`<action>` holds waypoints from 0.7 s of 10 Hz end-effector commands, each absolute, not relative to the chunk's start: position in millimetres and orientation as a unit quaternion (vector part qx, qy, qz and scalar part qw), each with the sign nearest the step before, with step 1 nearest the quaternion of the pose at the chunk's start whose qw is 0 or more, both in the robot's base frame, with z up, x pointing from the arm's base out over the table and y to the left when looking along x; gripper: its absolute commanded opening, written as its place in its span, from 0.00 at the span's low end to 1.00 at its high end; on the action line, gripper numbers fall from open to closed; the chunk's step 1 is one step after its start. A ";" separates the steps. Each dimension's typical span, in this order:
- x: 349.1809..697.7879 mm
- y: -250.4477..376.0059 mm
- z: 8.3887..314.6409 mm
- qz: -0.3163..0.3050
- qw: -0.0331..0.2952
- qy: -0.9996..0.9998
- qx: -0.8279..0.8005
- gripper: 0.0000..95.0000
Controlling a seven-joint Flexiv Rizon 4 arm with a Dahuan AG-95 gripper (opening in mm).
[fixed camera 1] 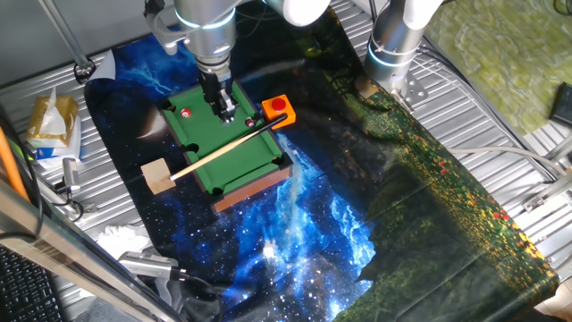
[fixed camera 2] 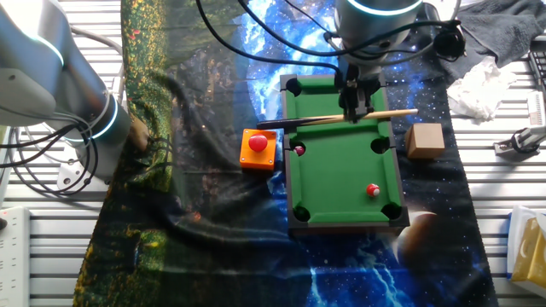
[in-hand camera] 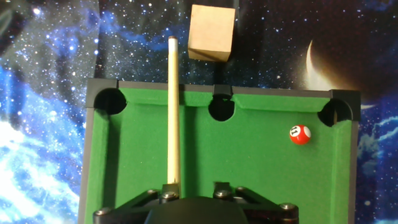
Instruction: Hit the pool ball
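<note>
The pool ball, tiny and bright red with a white spot, lies on the green felt of the miniature pool table near a corner pocket. It also shows in one fixed view and in the other fixed view. A wooden cue lies across the table, its tip pointing at a wooden block. My gripper hangs over the table's middle with its jaws apart. One finger sits right over the cue; I cannot tell whether it touches it. The ball is well off to the side of the gripper.
A darker maroon ball rests by the side rail. A red button on an orange box stands just outside the table. The wooden block sits on the starry cloth on the opposite side. A second robot arm stands at the cloth's far end.
</note>
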State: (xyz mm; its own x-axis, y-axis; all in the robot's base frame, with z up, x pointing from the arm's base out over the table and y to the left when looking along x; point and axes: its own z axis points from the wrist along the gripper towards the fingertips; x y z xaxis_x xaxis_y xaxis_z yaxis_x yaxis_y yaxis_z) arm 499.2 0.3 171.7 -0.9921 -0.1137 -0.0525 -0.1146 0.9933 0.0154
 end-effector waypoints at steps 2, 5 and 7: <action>499.8 0.3 171.5 0.007 0.028 0.998 -0.062 0.60; 499.8 0.3 171.5 0.004 0.027 0.998 -0.063 0.40; 499.8 0.3 171.5 0.004 0.027 0.998 -0.064 0.20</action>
State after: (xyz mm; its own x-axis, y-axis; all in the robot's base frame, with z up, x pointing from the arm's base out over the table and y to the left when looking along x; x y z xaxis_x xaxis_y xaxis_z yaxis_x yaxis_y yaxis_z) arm 499.6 0.4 171.6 -0.9903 -0.1281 -0.0547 -0.1285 0.9917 0.0052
